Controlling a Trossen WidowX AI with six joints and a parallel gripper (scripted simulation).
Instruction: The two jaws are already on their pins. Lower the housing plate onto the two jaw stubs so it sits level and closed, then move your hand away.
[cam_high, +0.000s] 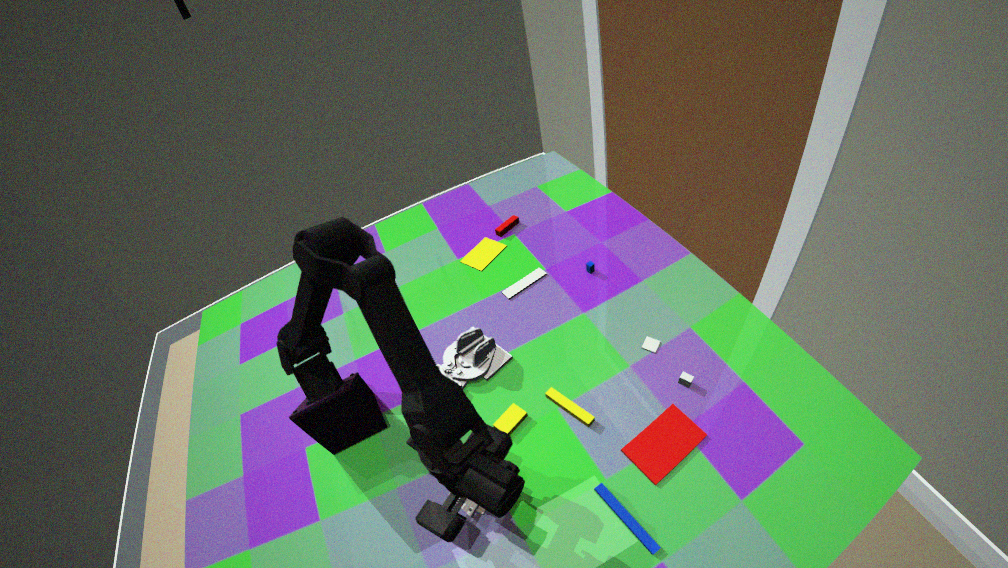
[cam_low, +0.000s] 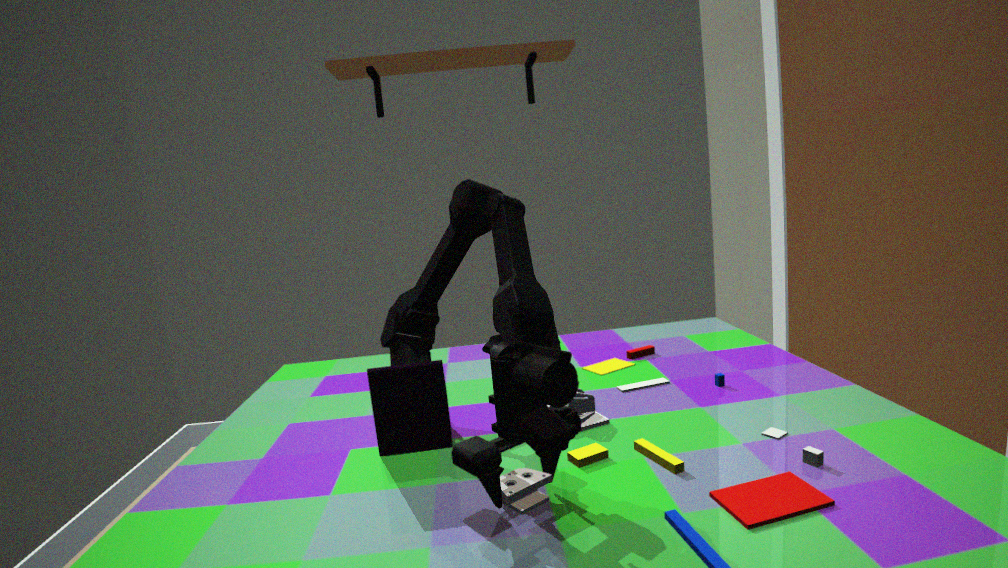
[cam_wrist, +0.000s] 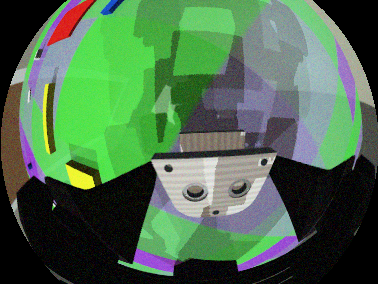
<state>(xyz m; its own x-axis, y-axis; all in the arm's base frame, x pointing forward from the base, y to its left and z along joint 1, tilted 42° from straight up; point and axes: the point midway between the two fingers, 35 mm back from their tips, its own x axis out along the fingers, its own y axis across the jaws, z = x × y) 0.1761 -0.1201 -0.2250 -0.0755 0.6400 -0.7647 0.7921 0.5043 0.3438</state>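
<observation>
The pale housing plate (cam_high: 471, 507) (cam_low: 519, 481) (cam_wrist: 214, 173), with two large holes and smaller dark ones, rests tilted on a low ribbed block (cam_low: 530, 502) (cam_wrist: 212, 142). My gripper (cam_low: 526, 489) (cam_wrist: 214, 165) is open, with one finger on each side of the plate. No grip on it shows. The two dark jaws (cam_high: 476, 345) (cam_low: 582, 402) stand side by side on the round whitish base (cam_high: 459, 366), away from the gripper on the far side of the yellow block. The stubs are too small to make out, and the arm partly hides the base in the exterior view.
A yellow block (cam_high: 510, 419) (cam_low: 587, 453) (cam_wrist: 81, 176) and a yellow bar (cam_high: 569, 406) (cam_low: 658, 455) (cam_wrist: 49, 118) lie between the base and the red slab (cam_high: 663, 444) (cam_low: 772, 499). A blue bar (cam_high: 626, 518) (cam_low: 694, 539) lies near the front. A white strip (cam_high: 524, 283) lies behind the base.
</observation>
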